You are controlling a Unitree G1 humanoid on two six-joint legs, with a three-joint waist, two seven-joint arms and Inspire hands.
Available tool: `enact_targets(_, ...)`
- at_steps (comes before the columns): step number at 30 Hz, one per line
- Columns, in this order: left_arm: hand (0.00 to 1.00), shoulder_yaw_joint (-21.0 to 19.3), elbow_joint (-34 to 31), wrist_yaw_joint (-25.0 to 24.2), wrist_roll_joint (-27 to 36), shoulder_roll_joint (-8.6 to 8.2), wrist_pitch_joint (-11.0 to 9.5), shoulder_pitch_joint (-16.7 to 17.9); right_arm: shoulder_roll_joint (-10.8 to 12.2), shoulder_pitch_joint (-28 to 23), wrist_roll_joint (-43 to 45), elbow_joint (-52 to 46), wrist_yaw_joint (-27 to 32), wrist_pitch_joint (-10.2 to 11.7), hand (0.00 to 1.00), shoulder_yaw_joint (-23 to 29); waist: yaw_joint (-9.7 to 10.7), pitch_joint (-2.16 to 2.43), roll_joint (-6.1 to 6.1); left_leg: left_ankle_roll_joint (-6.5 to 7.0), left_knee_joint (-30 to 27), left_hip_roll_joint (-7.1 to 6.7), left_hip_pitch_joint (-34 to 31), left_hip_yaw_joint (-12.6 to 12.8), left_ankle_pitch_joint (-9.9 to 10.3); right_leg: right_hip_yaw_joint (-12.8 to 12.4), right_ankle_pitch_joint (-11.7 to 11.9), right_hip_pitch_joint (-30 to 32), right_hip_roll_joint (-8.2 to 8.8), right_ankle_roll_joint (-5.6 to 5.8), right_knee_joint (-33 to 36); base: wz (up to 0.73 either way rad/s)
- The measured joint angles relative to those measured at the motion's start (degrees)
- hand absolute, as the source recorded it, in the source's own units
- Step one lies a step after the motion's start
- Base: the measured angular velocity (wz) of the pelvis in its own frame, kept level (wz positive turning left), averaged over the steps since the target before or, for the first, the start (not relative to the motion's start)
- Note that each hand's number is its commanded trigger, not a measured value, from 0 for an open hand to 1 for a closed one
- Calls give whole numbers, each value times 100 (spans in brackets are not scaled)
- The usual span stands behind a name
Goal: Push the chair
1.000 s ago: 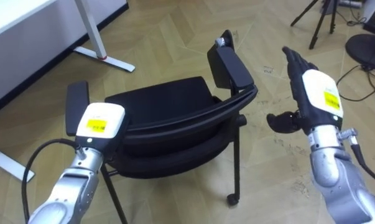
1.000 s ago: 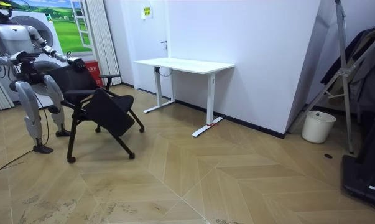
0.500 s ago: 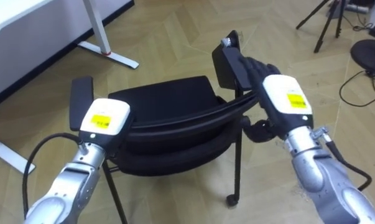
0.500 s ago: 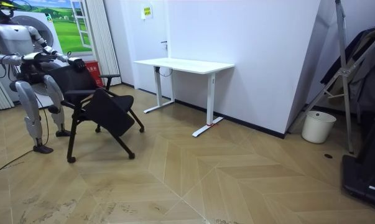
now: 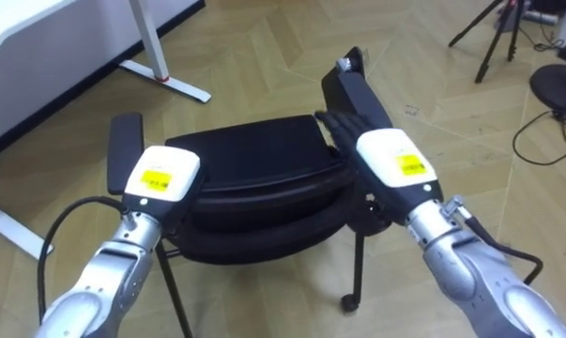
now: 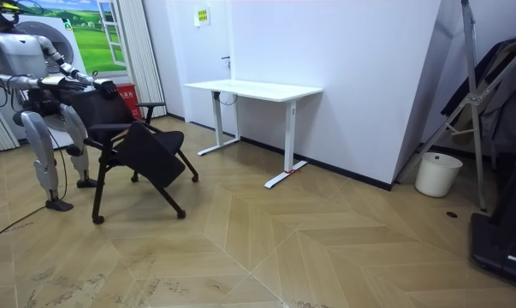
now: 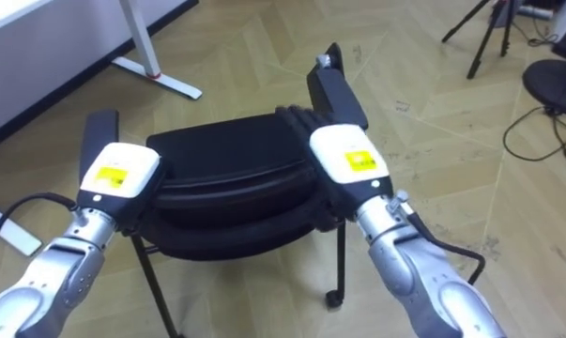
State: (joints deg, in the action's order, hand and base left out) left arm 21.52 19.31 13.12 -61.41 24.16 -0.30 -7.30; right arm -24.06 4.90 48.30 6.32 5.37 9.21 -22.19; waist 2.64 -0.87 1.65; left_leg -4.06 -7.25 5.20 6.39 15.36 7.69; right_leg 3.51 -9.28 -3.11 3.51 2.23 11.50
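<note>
Matt black chair (image 5: 250, 155) – padded cloth, thin metal legs, smooth wood floor (image 5: 273, 56)

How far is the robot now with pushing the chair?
Done: the robot stands behind the chair, with the left hand and the right hand on its backrest. In hand: the right hand's fingers lie straight over the top edge. Left: the push itself; in the room view the chair stands well apart from the white desk.

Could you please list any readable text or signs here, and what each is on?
On the left hand, a yellow label: too blurred to read.
On the right hand, a yellow label: too blurred to read.
On the white door, a small yellow sign: too small to read.
</note>
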Motion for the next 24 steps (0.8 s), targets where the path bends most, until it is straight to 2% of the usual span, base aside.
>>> enact_targets(4, 100, 65, 6, 23, 4, 0, -1, -69, -120, 0, 171, -1, -134, 0, 0, -210, -10, 2, -3, 0, -3, -1, -72, -78, 0, 66, 0, 28, 3, 0, -9, 8)
enact_targets(12, 100, 251, 28, 166, -1, 2, -17, -96, -85, 2, 195, 222, -85, 0, 0, -354, -28, 20, -27, 0, -13, -3, -83, -183, 0, 160, 0, -54, 8, 0, -87, 6)
enact_targets(16, 100, 362, 140, 172, 4, -5, -10, -143, -76, 48, 292, 557, 178, 41, 0, -455, -17, 36, -9, 0, -13, -4, -56, -213, 0, 204, 0, -138, 7, 0, -97, 6)
enact_targets(21, 100, 435, 387, 176, -7, -107, -33, -266, -69, 110, 414, 951, 475, 74, 0, -573, -26, 66, 46, 0, -13, -5, 39, -302, 0, 293, 5, -271, 8, -1, -155, 9)
enact_targets(24, 100, 475, 530, 179, -6, -174, -71, -353, -69, 110, 439, 1102, 625, 106, 0, -586, -90, 60, 35, 0, -12, -6, 91, -303, 0, 297, 14, -336, 7, -2, -179, 1)
